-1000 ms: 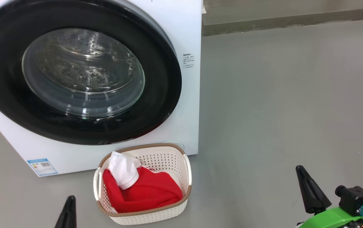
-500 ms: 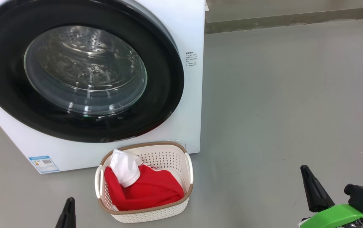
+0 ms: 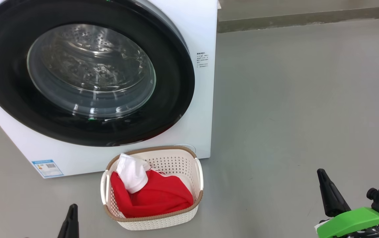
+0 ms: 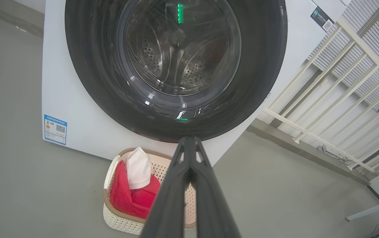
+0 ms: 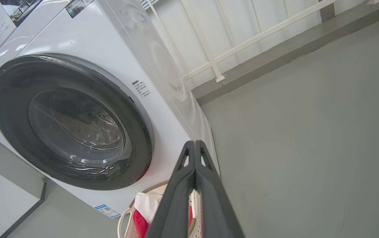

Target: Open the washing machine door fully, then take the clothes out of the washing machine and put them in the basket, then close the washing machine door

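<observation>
The washing machine [image 3: 206,29] stands at the upper left of the head view. The washing machine door [image 3: 90,69] lies flat against its front, and bare steel drum shows through the glass. The basket [image 3: 189,205] sits on the floor just in front of the machine and holds the clothes [image 3: 156,195], red with a white part on top. My left gripper [image 3: 72,211] is low at the left, shut and empty [image 4: 189,140]. My right gripper [image 3: 323,178] is at the lower right, well away from the basket, its fingers pressed together on nothing [image 5: 194,143].
Grey floor [image 3: 291,99] stretches to the right of the machine up to a low kerb [image 3: 308,18]. A white railing [image 4: 324,99] stands behind the machine. A blue label [image 3: 47,168] marks the machine's lower left corner.
The whole head view has shifted slightly right and up, so the camera moved. The door, basket and clothes stand as before, and both grippers stay shut.
</observation>
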Controlling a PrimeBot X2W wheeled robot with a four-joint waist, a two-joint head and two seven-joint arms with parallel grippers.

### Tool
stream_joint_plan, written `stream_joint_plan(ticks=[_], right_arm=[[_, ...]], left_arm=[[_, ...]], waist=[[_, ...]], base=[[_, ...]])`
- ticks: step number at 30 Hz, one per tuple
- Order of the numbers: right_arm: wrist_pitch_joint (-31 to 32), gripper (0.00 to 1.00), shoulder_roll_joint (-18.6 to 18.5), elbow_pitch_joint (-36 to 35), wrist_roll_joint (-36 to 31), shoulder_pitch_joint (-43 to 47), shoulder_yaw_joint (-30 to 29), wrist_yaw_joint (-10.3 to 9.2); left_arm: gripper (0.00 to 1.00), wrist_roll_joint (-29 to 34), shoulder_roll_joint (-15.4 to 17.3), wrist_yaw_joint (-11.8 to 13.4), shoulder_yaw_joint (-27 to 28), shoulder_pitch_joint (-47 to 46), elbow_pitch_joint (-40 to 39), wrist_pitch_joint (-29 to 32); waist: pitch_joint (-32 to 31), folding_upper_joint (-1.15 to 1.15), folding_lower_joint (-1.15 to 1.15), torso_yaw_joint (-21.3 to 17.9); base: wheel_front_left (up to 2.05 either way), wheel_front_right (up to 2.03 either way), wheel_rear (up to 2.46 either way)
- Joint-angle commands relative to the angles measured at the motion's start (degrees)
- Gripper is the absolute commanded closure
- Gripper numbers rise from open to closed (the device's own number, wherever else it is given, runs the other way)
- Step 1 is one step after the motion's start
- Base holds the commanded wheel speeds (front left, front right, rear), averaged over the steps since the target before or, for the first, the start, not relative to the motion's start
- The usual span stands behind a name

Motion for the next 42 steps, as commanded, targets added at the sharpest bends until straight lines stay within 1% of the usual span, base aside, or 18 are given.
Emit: stream_joint_plan(ticks=[1,42], right_arm=[[0.27,1.0,-0.38,-1.32,1.86,-2.7,-0.26,-0.02],[7.03,1.0,0.62,-1.02,26.29,-4.85,-2.7,-0.04]], left_arm=[[1.0,-1.8,0.78,-0.14,0.68,-2.96,-1.01,0.39],[1.0,-29.31,1.04,-0.28,0.77,-7.3,2.15,7.14]], waist=[[0.05,0.0,0.0,0.06],[1.28,0.0,-0.01,1.67]], base=[[0.0,0.0,0.0],[0.0,0.0,0.0]])
